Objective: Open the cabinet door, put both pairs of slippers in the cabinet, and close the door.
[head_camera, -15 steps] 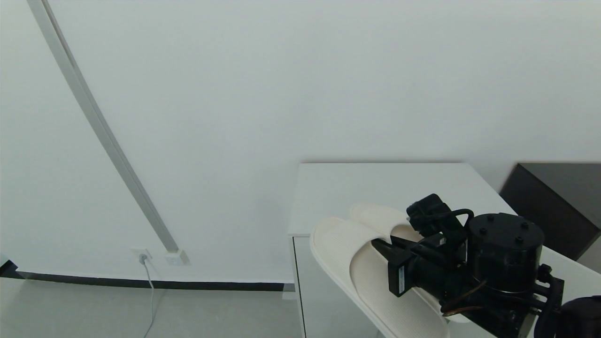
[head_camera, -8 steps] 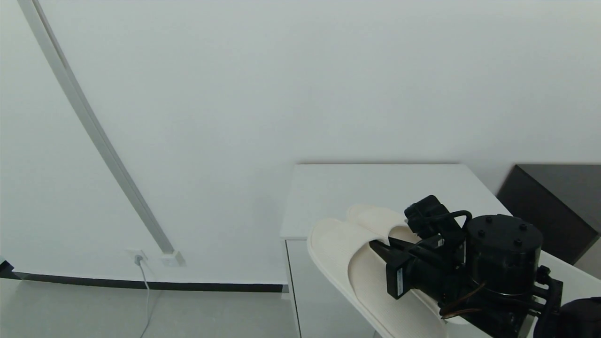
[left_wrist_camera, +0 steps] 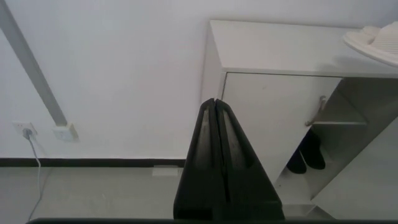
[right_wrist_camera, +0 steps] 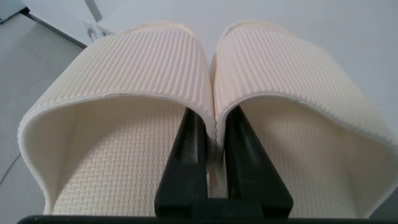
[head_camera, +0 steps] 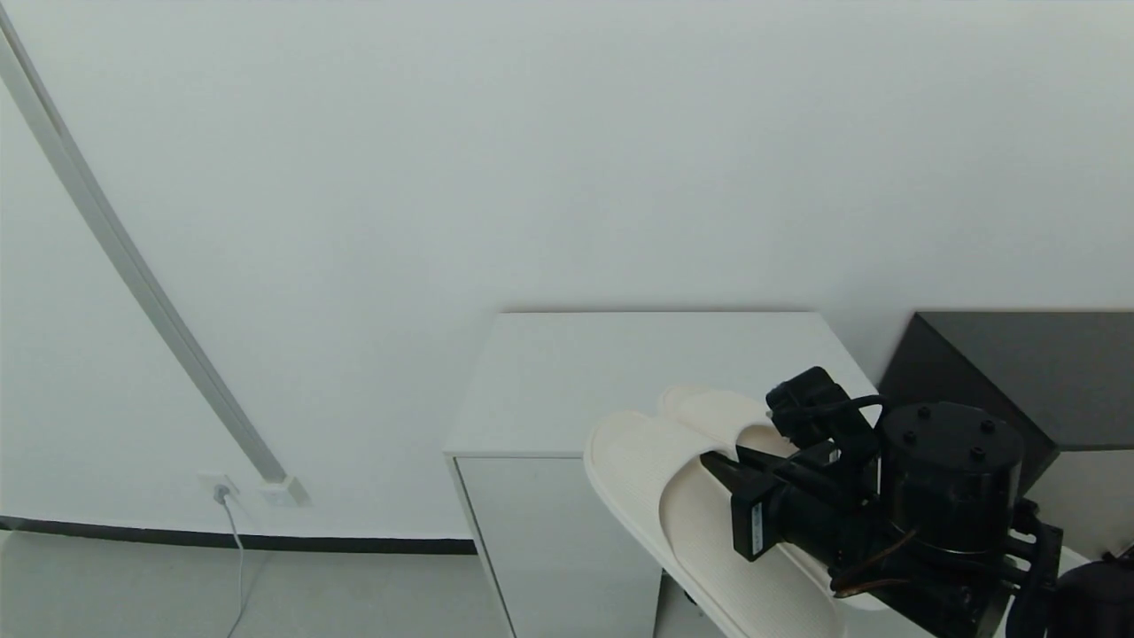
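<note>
Cream slippers [head_camera: 656,478] — pair clamped at inner walls by right gripper [head_camera: 713,462], toes forward, over white cabinet [head_camera: 620,372] top; open compartment [left_wrist_camera: 339,134] lies below; left gripper [left_wrist_camera: 215,106] fingers together, empty.

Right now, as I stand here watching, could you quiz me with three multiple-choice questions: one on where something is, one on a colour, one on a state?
1. Where are the cream slippers?
A. on the floor
B. in the right gripper
C. hung on the wall

2. What colour is the pair inside the cabinet?
A. dark
B. red
C. yellow

3. How is the left gripper?
A. wide open
B. shut on a slipper
C. shut and empty

Answers:
1 B: its fingers pinch the slippers' inner sides together.
2 A: the pair below the shelf looks dark.
3 C: its fingers meet with nothing between them.
</note>
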Robot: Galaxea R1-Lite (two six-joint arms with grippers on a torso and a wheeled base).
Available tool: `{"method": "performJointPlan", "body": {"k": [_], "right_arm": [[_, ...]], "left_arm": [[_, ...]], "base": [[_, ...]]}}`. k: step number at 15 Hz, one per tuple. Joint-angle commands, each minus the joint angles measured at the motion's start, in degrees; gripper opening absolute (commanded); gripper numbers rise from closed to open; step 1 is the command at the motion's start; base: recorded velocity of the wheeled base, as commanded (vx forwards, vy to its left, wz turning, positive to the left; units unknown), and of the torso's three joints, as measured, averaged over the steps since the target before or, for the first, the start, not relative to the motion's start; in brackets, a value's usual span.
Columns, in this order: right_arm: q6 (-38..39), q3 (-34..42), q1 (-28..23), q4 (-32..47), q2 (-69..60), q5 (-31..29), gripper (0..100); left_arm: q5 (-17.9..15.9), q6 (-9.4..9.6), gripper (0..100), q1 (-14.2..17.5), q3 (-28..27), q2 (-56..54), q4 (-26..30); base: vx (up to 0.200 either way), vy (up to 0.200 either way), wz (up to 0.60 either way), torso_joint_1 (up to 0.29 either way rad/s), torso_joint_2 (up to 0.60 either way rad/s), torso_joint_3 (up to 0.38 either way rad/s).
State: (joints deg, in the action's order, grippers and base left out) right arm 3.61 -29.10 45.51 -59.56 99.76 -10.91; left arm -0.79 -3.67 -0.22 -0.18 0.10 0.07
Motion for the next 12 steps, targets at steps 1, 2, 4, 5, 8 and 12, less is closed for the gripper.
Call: {"method": "performJointPlan", "body": {"k": [1,2,4,5,8,12], "right_arm": [[0.0,0.0,-0.1,0.0,0.1,0.0,0],[0.0,0.0,-0.1,0.0,0.0,0.0,0],[0.0,0.0,0.0,0.0,-0.2,-0.3,0],[0.0,0.2,0.0,-0.1,-0.3,-0.9,0],[0.1,0.5,0.4,-0.3,-0.4,-1.3,0],[0.0,1.6,1.1,-0.3,-1.8,-1.2,0]], "left_arm": [[0.0,-0.02,0,0.0,0.0,0.0,0.0],[0.0,-0.02,0,0.0,0.0,0.0,0.0],[0.0,-0.02,0,0.0,0.0,0.0,0.0],[0.0,-0.02,0,0.0,0.0,0.0,0.0],[0.0,-0.11,0,0.0,0.0,0.0,0.0],[0.0,-0.11,0,0.0,0.0,0.0,0.0]], "base": [[0.000,-0.200,0.00,0.002,0.00,0.002],[0.000,-0.200,0.00,0.002,0.00,-0.002],[0.000,-0.200,0.00,0.002,0.00,0.000],[0.000,-0.200,0.00,0.002,0.00,0.007],[0.000,-0.200,0.00,0.006,0.00,0.001],[0.000,0.000,0.00,0.000,0.00,0.000]]}}
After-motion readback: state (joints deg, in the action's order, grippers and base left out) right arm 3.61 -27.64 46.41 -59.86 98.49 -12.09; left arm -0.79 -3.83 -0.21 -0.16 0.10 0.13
